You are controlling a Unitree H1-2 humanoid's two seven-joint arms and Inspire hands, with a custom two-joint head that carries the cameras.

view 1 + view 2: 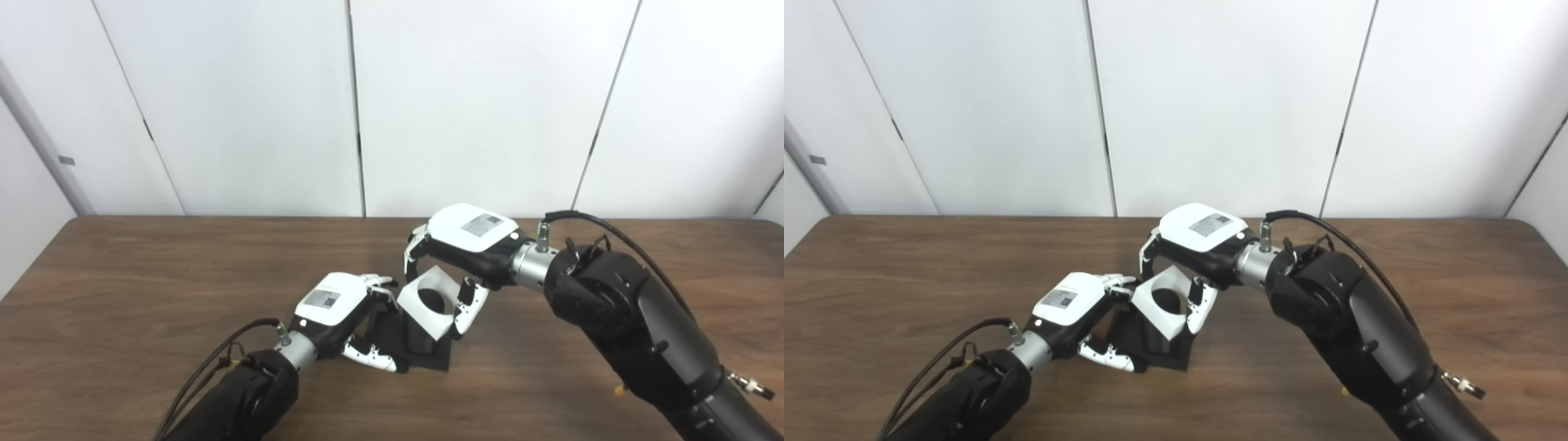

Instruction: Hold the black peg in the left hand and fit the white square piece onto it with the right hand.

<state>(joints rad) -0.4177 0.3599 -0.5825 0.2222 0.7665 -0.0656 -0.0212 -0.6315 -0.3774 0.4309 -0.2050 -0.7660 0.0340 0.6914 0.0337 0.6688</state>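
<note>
Fingers (468, 309) of the right hand (468, 236) curl down around the white square plastic piece with the round hole (429, 303), pinching its opposite edges and holding it tilted above the dark wooden desk (153, 275). On the other side, the left hand (340, 312) is wrapped around the black peg on its flat black base (422, 349), which sits on the desk; the upper fingers press at the peg's left side and the lower ones lie along the base's front edge, so both hands are clamped on their parts.

What matters now is the line-up. The peg stands roughly upright, its long axis pointing up, and the white piece sits right over its top, hole facing up towards the cameras and the peg's dark top apparently showing through it. I cannot tell whether the piece is already partly down on the peg or only resting at its tip. It leans, its near right corner lower than the far one, so I judge the right hand needs to level it and press straight down the peg's axis while the left hand steadies the base.
</note>
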